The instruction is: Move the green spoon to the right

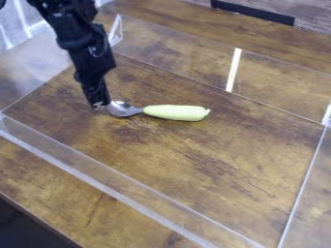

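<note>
The green spoon (158, 111) lies flat on the wooden surface, its shiny metal bowl pointing left and its pale yellow-green handle pointing right. My gripper (99, 100) hangs from the black arm at the upper left. Its tips come down just left of the spoon's bowl, close to the wood. The fingers are drawn together into one narrow tip, so the gripper is shut with nothing visibly between them. The spoon lies free on the table, and I cannot tell whether the tips touch the bowl's edge.
Low clear plastic walls (155, 199) fence the wooden tabletop (220, 155) on the front, left and right. A bright reflection streak (234, 70) runs across the wood at the back. A dark object (265, 10) sits at the far edge.
</note>
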`<state>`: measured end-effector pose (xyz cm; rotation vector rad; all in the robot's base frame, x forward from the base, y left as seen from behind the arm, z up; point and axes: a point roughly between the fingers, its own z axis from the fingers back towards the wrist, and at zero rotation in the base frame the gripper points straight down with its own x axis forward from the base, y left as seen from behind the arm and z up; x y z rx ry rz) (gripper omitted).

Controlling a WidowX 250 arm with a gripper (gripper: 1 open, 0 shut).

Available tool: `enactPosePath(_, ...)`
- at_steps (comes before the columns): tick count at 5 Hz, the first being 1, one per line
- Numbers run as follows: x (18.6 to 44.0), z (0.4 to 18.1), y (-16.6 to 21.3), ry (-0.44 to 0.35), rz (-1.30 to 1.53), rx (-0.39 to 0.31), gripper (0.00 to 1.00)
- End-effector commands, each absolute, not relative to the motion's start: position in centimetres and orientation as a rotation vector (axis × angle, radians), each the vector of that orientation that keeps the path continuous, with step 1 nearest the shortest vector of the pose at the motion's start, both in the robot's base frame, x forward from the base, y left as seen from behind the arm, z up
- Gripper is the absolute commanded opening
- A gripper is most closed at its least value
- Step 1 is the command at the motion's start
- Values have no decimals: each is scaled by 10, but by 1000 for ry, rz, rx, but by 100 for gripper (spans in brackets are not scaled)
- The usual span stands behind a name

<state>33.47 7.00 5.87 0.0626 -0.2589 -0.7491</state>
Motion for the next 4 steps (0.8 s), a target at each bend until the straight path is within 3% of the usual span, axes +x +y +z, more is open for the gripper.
enactPosePath(1, 346, 67, 78, -321, -731, 84, 0)
enactPosePath(4, 359, 64, 97, -354, -815, 26, 0)
